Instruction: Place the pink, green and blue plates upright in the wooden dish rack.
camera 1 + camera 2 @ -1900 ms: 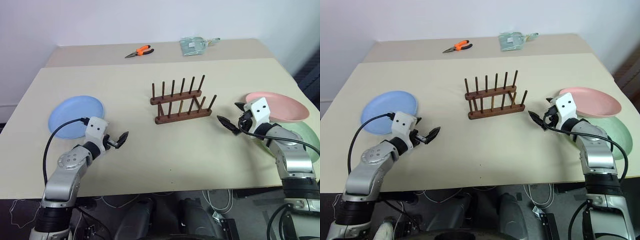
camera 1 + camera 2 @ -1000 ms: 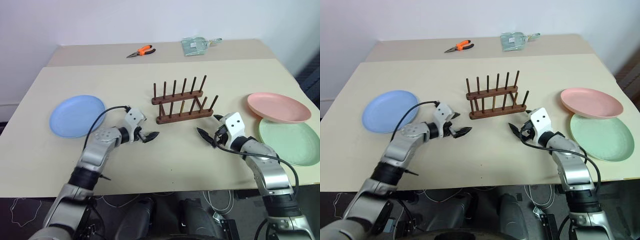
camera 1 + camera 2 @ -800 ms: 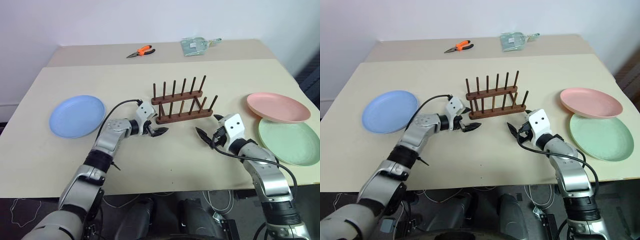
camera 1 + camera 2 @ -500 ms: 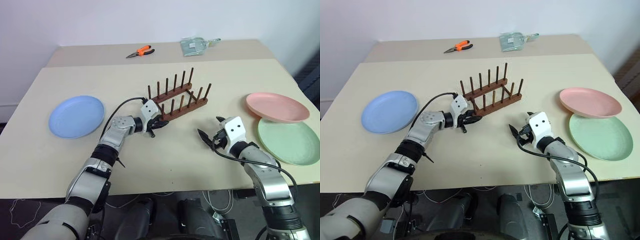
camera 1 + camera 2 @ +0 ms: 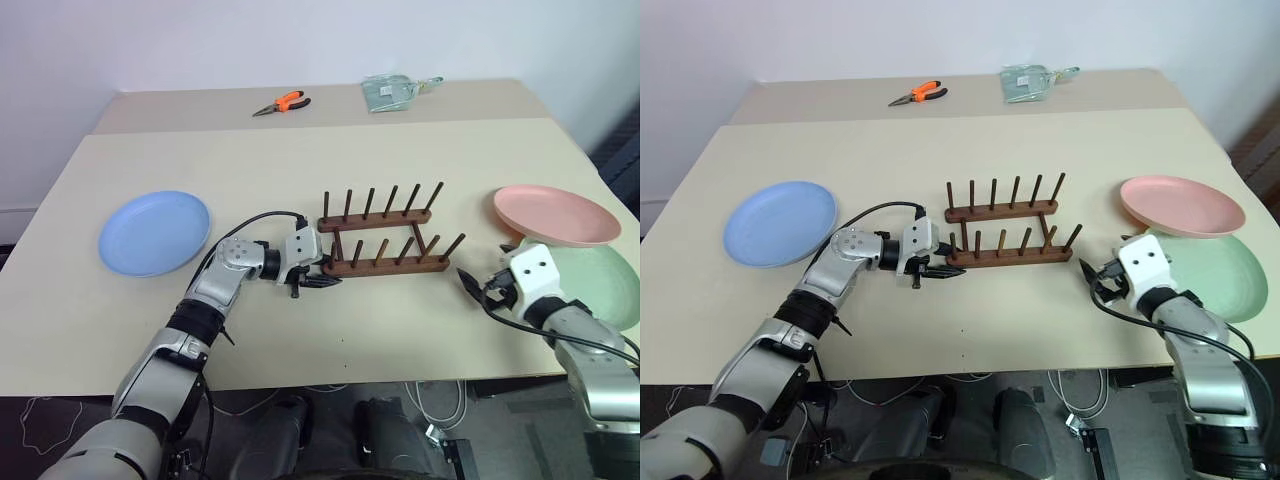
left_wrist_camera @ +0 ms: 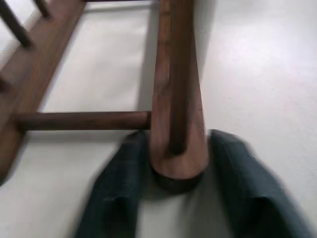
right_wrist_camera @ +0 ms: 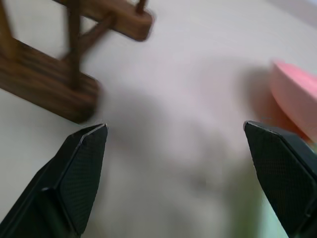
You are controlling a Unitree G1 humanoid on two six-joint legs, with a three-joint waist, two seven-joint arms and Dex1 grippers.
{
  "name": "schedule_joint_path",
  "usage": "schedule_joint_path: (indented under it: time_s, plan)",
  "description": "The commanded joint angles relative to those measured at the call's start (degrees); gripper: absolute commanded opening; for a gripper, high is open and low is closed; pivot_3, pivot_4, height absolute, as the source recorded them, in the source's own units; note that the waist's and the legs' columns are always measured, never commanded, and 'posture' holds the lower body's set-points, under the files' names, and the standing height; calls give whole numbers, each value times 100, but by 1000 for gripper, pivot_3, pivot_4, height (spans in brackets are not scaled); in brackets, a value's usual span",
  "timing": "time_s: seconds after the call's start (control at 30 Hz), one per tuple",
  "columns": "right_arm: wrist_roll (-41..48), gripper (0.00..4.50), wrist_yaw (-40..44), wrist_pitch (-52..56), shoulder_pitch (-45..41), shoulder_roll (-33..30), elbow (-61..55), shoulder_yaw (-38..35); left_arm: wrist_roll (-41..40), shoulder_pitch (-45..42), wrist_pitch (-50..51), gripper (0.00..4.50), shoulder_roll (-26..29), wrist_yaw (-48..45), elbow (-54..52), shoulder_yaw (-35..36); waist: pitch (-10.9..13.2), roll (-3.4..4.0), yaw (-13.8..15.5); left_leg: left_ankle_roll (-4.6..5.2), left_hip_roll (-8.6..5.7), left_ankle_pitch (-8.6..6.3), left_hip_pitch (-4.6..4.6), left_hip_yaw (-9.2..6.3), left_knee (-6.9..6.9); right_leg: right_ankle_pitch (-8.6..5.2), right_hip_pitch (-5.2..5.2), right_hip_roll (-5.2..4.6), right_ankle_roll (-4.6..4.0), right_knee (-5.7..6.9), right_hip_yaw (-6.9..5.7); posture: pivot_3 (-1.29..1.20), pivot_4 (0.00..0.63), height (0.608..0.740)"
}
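Note:
The wooden dish rack (image 5: pixel 390 267) stands mid-table, its rails running left to right. My left gripper (image 5: pixel 318 280) is at the left end of the near rail. In the left wrist view its fingers (image 6: pixel 121 178) straddle that rail end (image 6: pixel 176 148) with slim gaps, open. The blue plate (image 5: pixel 153 232) lies flat at the left. On the right, the pink plate (image 5: pixel 555 213) rests partly over the green plate (image 5: pixel 600 285). My right gripper (image 5: pixel 475 290) hovers open and empty between the rack's right end and the green plate.
Orange-handled pliers (image 5: pixel 281 102) and a clear plastic packet (image 5: pixel 390 91) lie on the far table strip. Both arms reach in across the table's front edge. Bare tabletop stretches in front of the rack.
The rack has swung from skewed to square and slid right, with my left gripper at its left end. My right arm has pulled back rightward, toward the plates.

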Motion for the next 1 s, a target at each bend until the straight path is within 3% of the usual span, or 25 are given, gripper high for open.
schedule_joint_path:
  time_s: [0.03, 0.1, 0.2, 0.3, 0.4, 0.47, 0.63, 0.77, 1.0]
  plan:
    - [54, 4500, 111, -171, 44, -87, -169, -131, 281, 37, 54, 3679, 95, 245, 206, -35, -3, 2, -10, 0, 0, 0, 1, 0, 0, 0, 1, 0, 0, 0, 0, 0, 150, 727]
    - [97, 4246, 241, -171, 77, -99, -223, -89, 238, 202, 291, 3710, 266, 348, 54, 92, -3, 2, -13, 0, 0, 0, 3, 0, 0, 0, 3, 0, 0, 0, 0, 0, 150, 727]
    - [161, 3110, 487, -158, 180, -124, -326, 13, 37, 770, 799, 3724, 673, 197, -710, 249, -11, 0, -79, 0, 3, 0, 11, 0, -6, -1, 5, 3, 0, 1, 1, 0, 150, 727]
    - [196, 1590, 744, -78, 278, -152, -464, 220, -500, 1578, 1689, 2896, 961, 116, -2103, 476, -23, 18, -186, 0, 6, 0, 19, 0, -16, -2, 7, 6, -3, 2, 6, 0, 150, 727]
    - [211, 44, 898, 7, 269, -110, -554, 453, -768, 2129, 2434, 1389, 1031, 224, -3225, 437, -26, 22, -149, 1, 6, -1, 22, 0, -18, -2, 8, 7, -3, 3, 9, 0, 150, 727]
    - [118, 0, 851, 52, 148, -30, -536, 651, -733, 2340, 2745, 393, 927, 456, -3727, 287, -29, 26, -105, 0, 6, -1, 22, 0, -10, -2, 17, 5, -3, 0, 9, 0, 150, 727]
    - [-139, 0, 633, 116, -285, 179, -304, 1128, -224, 2276, 2976, 393, 322, 1470, -3691, -45, -30, 25, 89, -2, 4, -7, 22, 0, 0, -8, 35, 1, -9, -19, 3, 0, 150, 727]
    - [-614, 0, 71, 138, -1086, 567, 389, 1559, 56, 1729, 3086, 393, -588, 2936, -2686, 275, -32, 22, 171, -4, 3, -11, 31, -1, 15, -6, 54, 1, -6, -25, -1, 0, 150, 727]
    - [-969, 0, -352, -151, -2194, 911, 1658, 1810, 29, 891, 2666, 393, -881, 3739, -1256, 675, -36, 18, 93, -5, 4, -12, 36, -2, 25, -1, 58, 7, 3, -18, -3, 0, 150, 727]
